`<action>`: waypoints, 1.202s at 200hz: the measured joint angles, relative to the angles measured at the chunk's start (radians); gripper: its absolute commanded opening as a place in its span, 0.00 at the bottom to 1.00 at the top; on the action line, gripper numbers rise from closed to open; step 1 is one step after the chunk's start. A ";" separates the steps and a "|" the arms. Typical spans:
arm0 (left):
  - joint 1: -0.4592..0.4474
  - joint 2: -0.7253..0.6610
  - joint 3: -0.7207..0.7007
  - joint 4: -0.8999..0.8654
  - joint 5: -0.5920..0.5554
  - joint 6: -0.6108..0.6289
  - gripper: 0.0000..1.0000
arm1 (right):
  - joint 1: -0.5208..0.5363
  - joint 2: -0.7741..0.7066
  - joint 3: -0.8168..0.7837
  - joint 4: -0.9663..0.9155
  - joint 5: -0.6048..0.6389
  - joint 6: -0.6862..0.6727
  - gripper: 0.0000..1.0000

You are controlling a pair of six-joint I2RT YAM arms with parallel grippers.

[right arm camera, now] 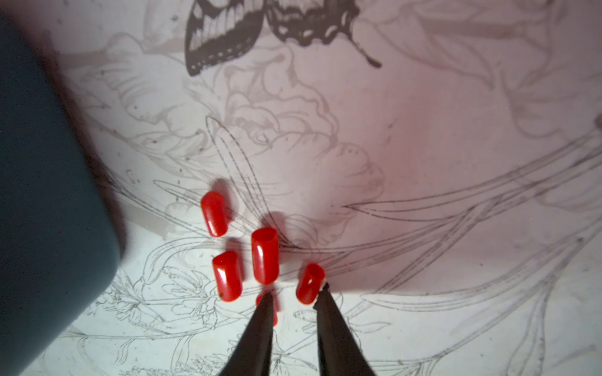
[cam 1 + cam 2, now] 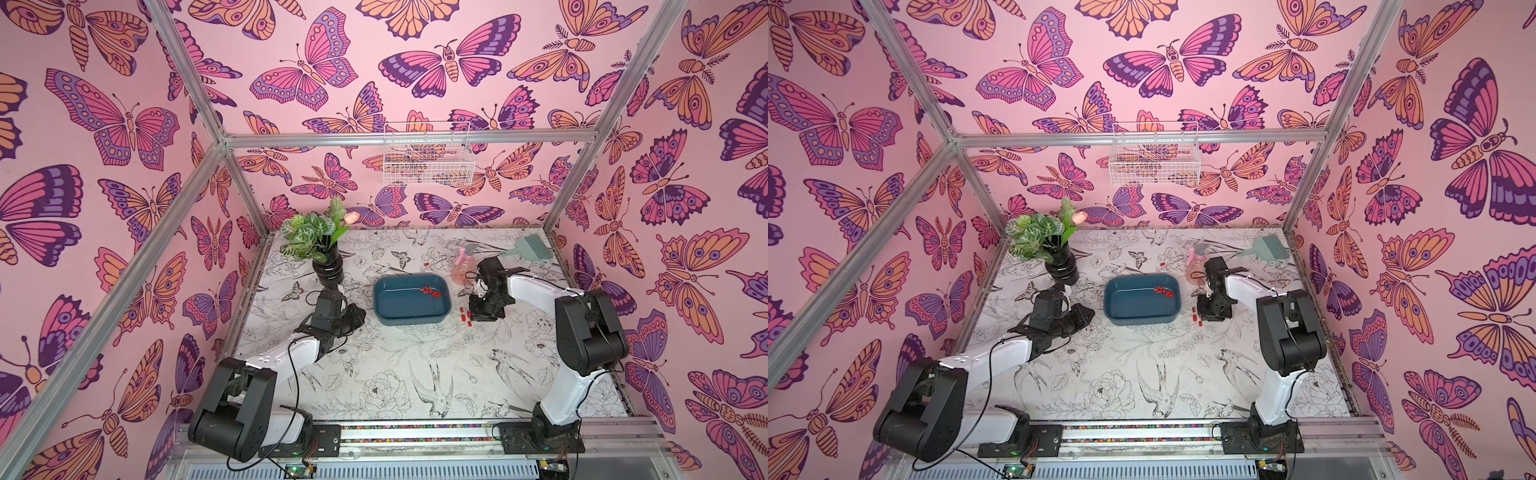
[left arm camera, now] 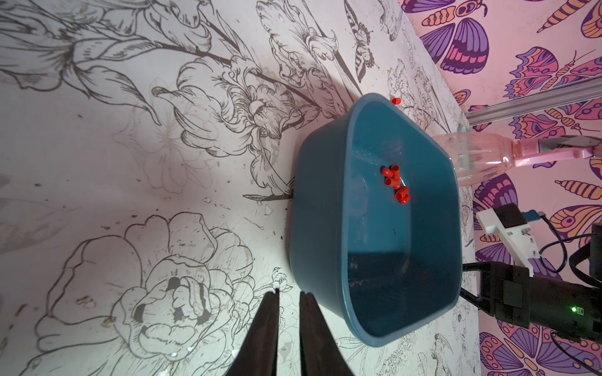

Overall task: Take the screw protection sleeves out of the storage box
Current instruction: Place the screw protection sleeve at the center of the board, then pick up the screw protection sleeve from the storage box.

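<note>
Right jaws, narrowly parted and empty, hang over screw protection sleeves [image 1: 265, 255] beside the storage box [image 1: 49, 195].

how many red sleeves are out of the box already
6 sleeves: five clustered beside the storage box by the right gripper, one half behind a finger; one alone beyond its far wall. Others may be hidden.

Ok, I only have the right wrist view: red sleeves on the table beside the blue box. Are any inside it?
Observer: Yes, a cluster of screw protection sleeves lies inside the storage box.
Operator: And the left gripper?
Observer: The left gripper is beside the box, jaws slightly apart, empty.
Operator: Any strays?
Observer: One lone sleeve lies on the table beyond the box, near the pink spray bottle.
</note>
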 measured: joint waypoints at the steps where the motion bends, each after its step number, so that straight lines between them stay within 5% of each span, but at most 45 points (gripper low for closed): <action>1: 0.000 0.000 0.000 0.000 0.000 0.000 0.18 | 0.000 -0.001 0.000 -0.001 0.000 0.000 0.34; 44: 0.000 0.000 0.000 0.000 0.000 0.000 0.18 | 0.000 -0.111 0.003 -0.055 0.002 0.000 0.43; 117: 0.005 0.008 0.000 0.000 0.001 0.000 0.18 | 0.081 -0.222 0.181 -0.170 0.036 0.004 0.41; 240: 0.011 0.007 0.000 0.016 0.002 -0.008 0.17 | 0.275 0.088 0.483 -0.156 0.108 0.064 0.28</action>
